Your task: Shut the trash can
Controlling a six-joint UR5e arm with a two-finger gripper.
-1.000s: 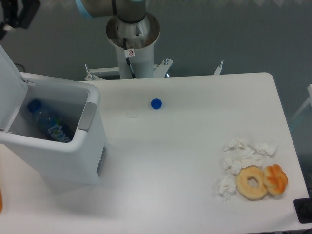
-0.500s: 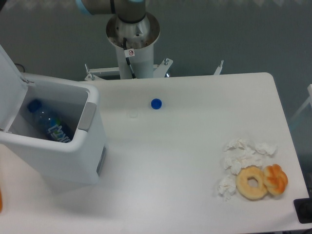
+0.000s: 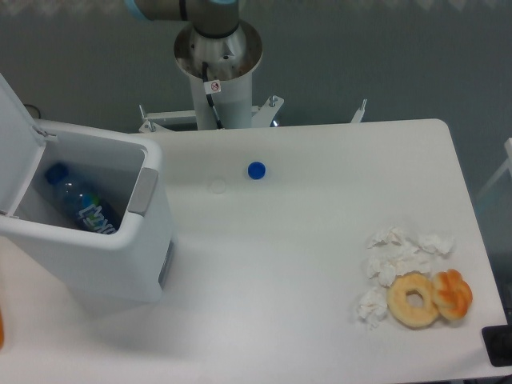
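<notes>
Grey wall behind my white worktop (image 3: 304, 264). From here I see the trash can (image 3: 96, 256) at the left edge, lid (image 3: 14, 136) raised and cut off by the frame, a bottle (image 3: 80, 204) partly hidden inside. Only the arm's base (image 3: 218, 60) shows; the fingers are out of view, so their state is unknown to me.

1. I see only my arm's base column (image 3: 218, 76), standing upright at the far edge, left of centre.
2. A grey joint housing with a blue ring (image 3: 180, 8) sits on top of the column and runs out of view at the upper left.
3. My claw is out of frame, so I can't read its jaws.
</notes>
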